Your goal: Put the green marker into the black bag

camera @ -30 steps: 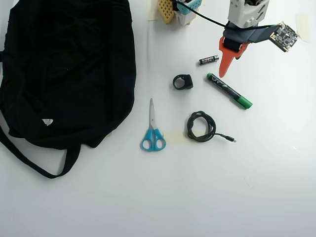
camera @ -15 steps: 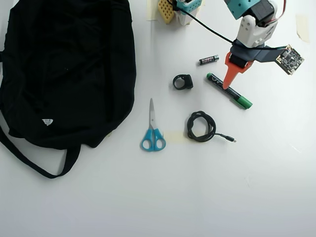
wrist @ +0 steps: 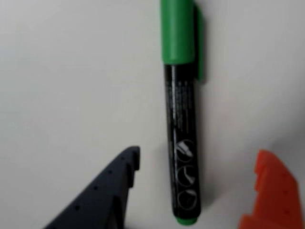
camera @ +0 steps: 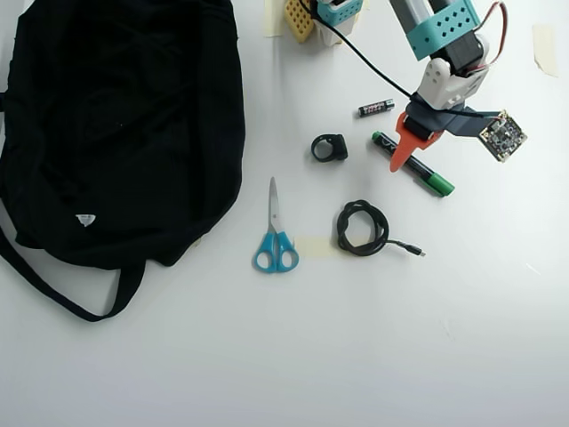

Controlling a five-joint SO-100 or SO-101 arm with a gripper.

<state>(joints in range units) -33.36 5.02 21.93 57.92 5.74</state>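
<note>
jaws point(wrist: 195, 183) stand spread, nothing gripped: in the wrist view the dark finger point(wrist: 102, 195) sits left of the green marker point(wrist: 182, 133) and the orange finger point(wrist: 271, 195) right of it, with the barrel in the gap but nearer the dark one. neither tip touches the pen as far as i can see, and i can't judge their height above the counter point(wrist: 71, 71) from here

the marker lies flat on the counter, cap up in the wrist view. in the overhead view it runs diagonally point(camera: 413, 165) just under the wrist, near a small battery point(camera: 376, 108) and a black ring-shaped piece point(camera: 330, 147). the black bag point(camera: 116, 124) is well apart, across the counter at the left of the overhead view, beyond the scissors point(camera: 276, 231) and the coiled cable point(camera: 362, 228)

i read this as the grasp step. to do it well i'd nudge sideways so the barrel is centred in the gap, keep the fingers square across it, sink until the tips flank its sides, then squeeze on the dark printed part rather than the clip. a lopsided close could roll it away
</note>
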